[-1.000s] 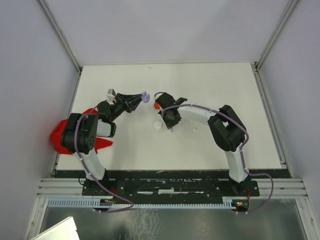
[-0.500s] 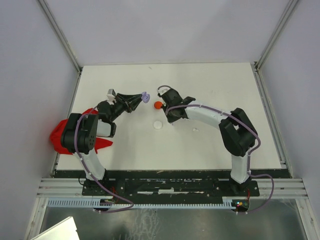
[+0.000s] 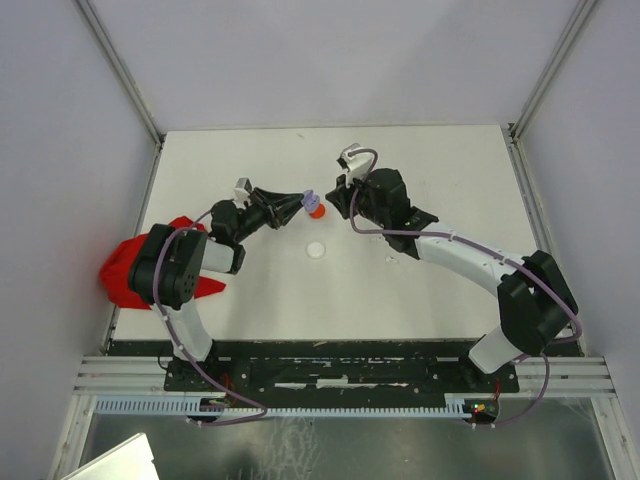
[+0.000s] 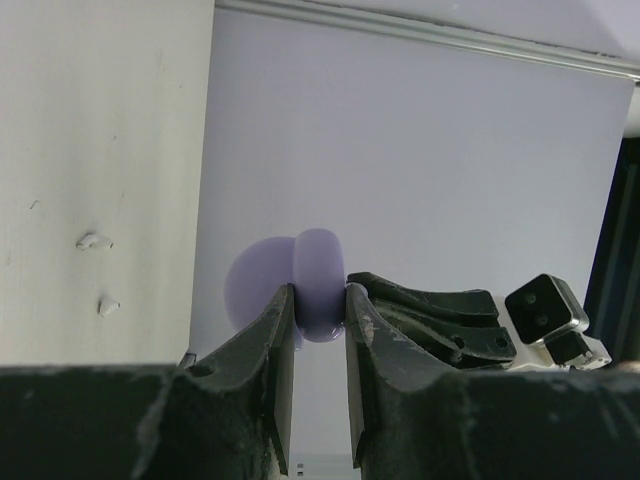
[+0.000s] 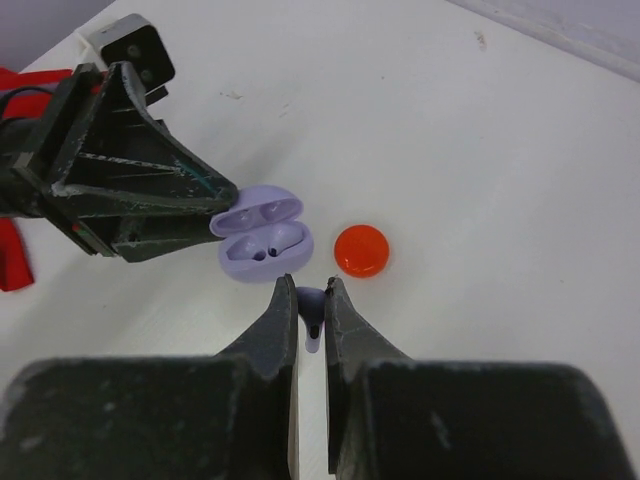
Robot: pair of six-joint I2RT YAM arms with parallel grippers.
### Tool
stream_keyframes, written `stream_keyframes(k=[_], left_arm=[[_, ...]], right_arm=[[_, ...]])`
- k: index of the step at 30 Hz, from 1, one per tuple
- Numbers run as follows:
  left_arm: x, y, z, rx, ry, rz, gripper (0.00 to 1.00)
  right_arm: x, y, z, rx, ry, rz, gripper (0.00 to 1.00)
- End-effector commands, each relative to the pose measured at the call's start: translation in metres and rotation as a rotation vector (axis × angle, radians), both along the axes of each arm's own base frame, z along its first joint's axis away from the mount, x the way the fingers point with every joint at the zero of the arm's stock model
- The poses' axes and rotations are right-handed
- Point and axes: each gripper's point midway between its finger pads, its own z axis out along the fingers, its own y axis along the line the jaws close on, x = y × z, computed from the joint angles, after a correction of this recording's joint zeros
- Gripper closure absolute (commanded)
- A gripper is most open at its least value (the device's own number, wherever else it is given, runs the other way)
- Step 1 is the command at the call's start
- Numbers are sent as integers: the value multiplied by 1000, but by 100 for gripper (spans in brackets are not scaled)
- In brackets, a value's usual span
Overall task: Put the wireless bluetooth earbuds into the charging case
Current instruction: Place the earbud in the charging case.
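My left gripper [image 3: 303, 199] is shut on the open lilac charging case [image 5: 265, 235], held above the table; the case also shows between its fingers in the left wrist view [image 4: 318, 284]. Both sockets of the case are empty. My right gripper [image 5: 311, 292] is shut on a lilac earbud [image 5: 313, 312], stem down, just beside the case. In the top view the right gripper [image 3: 335, 197] is close to the right of the case [image 3: 309, 197].
A red round disc [image 5: 360, 250] lies on the table by the case, also seen in the top view [image 3: 317, 211]. A white disc [image 3: 316, 250] and a tiny white bit [image 3: 391, 259] lie nearer. A red cloth [image 3: 125, 272] is at the left edge.
My right arm has swung up and to the far side, now holding the lilac earbud beside the case. My left gripper has moved the case right, toward the red disc.
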Motion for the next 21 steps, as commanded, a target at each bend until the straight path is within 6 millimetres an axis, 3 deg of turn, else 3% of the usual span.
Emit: stream_keyframes(k=[1, 9, 21], left_arm=[[1, -17, 15, -36, -31, -50, 97], [-6, -33, 11, -45, -3, -101, 97], [-11, -44, 23, -54, -11, -154, 97]], right_arm=[[0, 18, 47, 137, -210, 103, 98], [-7, 22, 53, 190, -343, 166, 99], [-10, 27, 28, 124, -358, 224, 99]])
